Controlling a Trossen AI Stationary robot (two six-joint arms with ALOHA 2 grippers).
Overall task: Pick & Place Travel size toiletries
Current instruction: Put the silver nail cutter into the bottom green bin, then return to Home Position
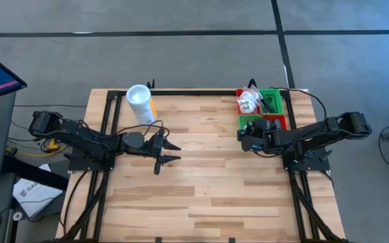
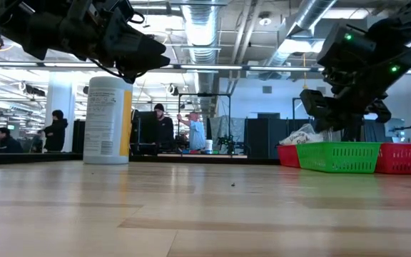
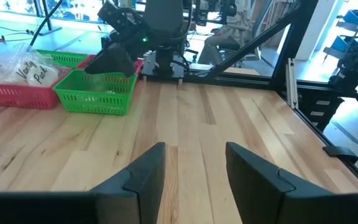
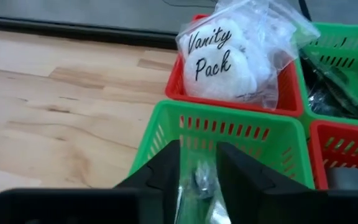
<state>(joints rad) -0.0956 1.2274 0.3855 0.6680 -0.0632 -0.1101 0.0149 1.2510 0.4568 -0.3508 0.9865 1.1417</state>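
The right tool (image 4: 197, 180), holding a small clear-wrapped packet (image 4: 202, 177) between nearly closed fingers, hovers over the near green bin (image 4: 229, 134), so release seems next, while the left tool (image 1: 169, 152) waits open mid-surface.

Pale wooden plank table (image 1: 208, 189) carries everything. White cylindrical canister with yellow label (image 1: 141, 104) stands near back edge, left of centre. Cluster of four small red and green plastic mesh bins (image 1: 263, 110) sits at back right corner, touching one another. Clear-wrapped white packet marked "Vanity Pack" (image 4: 229, 59) lies in rear red bin (image 4: 281, 99). Left gripper (image 1: 169, 152) over table centre-left, in front of canister. Right gripper (image 4: 197, 171) over near green bin (image 4: 166, 127).
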